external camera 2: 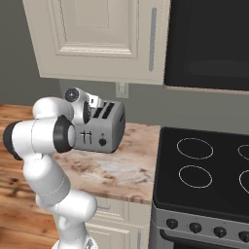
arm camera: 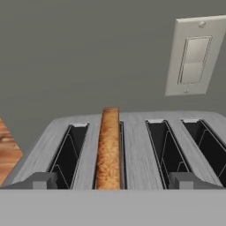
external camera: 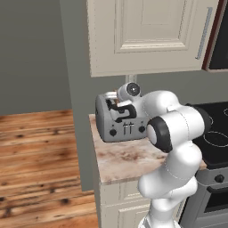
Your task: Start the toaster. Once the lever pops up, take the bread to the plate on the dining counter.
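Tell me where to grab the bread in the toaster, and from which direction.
Grip the bread by its exposed top crust, coming in from the toaster's front, tilted down over its top, one of the fingers on each broad face. It stands on edge in the second slot from the left in the hand view, so only that upper edge is reachable.

- Toaster [arm camera: 132,145]: brushed silver-grey metal look, matt, fine lines across the top; dark slot interiors.
- Bread [arm camera: 108,150]: tan, rough, grainy crust edge.
- Countertop [external camera: 129,162]: beige-pink veined marble, smooth.
- Wall cabinet [external camera 2: 97,39], upper frame: cream painted panel, matt.
- Floor [external camera: 40,156], left: brown wood planks, visible grain.
- Stovetop [external camera 2: 204,170]: smooth black glass.
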Controlling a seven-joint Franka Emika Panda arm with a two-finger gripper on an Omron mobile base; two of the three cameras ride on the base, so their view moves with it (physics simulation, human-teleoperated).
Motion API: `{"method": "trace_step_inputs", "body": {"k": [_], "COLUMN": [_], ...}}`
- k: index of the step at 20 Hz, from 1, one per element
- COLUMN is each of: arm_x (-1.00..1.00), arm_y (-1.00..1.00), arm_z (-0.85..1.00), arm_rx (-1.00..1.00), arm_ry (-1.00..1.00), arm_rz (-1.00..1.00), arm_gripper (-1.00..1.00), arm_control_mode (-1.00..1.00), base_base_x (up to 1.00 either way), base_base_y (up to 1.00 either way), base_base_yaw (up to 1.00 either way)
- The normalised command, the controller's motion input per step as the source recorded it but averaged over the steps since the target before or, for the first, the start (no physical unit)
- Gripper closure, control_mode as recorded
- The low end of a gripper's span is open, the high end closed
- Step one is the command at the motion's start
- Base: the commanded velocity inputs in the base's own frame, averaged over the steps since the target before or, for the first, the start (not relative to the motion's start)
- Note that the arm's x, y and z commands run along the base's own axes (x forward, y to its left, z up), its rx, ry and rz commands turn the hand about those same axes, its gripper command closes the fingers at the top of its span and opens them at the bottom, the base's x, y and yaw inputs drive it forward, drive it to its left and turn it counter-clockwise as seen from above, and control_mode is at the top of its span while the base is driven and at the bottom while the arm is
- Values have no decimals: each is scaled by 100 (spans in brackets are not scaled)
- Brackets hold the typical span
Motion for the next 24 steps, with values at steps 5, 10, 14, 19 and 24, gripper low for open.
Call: {"method": "trace_step_inputs", "body": {"k": [5,10,14,19,24], "arm_x": [0,0,0,0,0], "arm_y": [0,0,0,0,0], "arm_z": [-4,-2,-4,-6,-4], "arm_rx": [0,0,0,0,0], "arm_ry": [0,0,0,0,0], "arm_rz": [0,0,0,0,0], "arm_gripper": [-100,-100,-100,-100,100], "arm_control_mode": [-100,-100,-100,-100,-100], "base_base_x": [0,0,0,0,0], "base_base_y": [0,0,0,0,0], "base_base_yaw": [0,0,0,0,0]}}
